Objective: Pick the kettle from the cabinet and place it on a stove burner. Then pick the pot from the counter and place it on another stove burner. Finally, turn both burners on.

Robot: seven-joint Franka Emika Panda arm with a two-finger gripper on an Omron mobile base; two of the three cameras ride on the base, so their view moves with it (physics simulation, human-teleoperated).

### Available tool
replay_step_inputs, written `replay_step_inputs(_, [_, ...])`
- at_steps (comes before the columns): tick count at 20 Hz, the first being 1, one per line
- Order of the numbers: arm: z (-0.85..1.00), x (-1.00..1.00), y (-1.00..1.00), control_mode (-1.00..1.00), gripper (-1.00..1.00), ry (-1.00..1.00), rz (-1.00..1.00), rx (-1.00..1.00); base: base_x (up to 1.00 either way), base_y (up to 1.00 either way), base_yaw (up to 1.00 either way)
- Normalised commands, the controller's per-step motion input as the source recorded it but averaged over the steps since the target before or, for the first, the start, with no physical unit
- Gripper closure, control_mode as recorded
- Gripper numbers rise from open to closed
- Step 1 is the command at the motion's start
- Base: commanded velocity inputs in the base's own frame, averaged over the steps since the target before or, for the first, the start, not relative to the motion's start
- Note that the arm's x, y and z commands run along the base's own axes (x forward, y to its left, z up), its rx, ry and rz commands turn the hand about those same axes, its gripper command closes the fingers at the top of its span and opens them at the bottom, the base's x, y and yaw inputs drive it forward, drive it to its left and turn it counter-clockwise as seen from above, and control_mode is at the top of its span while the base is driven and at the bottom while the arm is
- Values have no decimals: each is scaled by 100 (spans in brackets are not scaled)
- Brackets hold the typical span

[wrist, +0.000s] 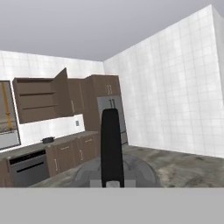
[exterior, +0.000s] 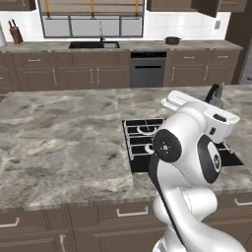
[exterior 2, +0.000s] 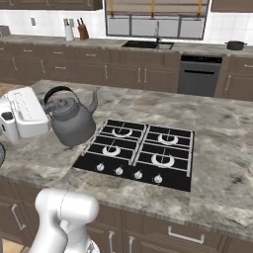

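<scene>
No readable text anywhere (stove knobs perhaps too small)

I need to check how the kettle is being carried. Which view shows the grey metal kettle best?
The right base view: the squat grey metal kettle shows whole, black arched handle and spout, beside the black cooktop. The left base view shows only its top behind the arm. The hand view shows the handle close up.

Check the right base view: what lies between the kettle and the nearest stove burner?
Nothing: in the right base view just bare marbled counter and the cooktop's black edge separate the kettle from the near-left burner.
</scene>
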Motion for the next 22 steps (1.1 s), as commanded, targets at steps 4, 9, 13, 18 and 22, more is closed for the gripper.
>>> replay_step_inputs(4, [0, 0, 0, 100, 100, 0, 0, 0, 62, 0, 0])
replay_step_inputs(9, [0, 0, 0, 100, 100, 0, 0, 0, 18, 0, 0])
replay_step_inputs(13, [0, 3, 0, -100, 100, 0, 0, 0, 3, 0, 0])
replay_step_inputs(18, [0, 29, 0, -100, 100, 0, 0, 0, 0, 0, 0])
replay_step_inputs(22, [-4, 38, 0, -100, 100, 0, 0, 0, 0, 0, 0])
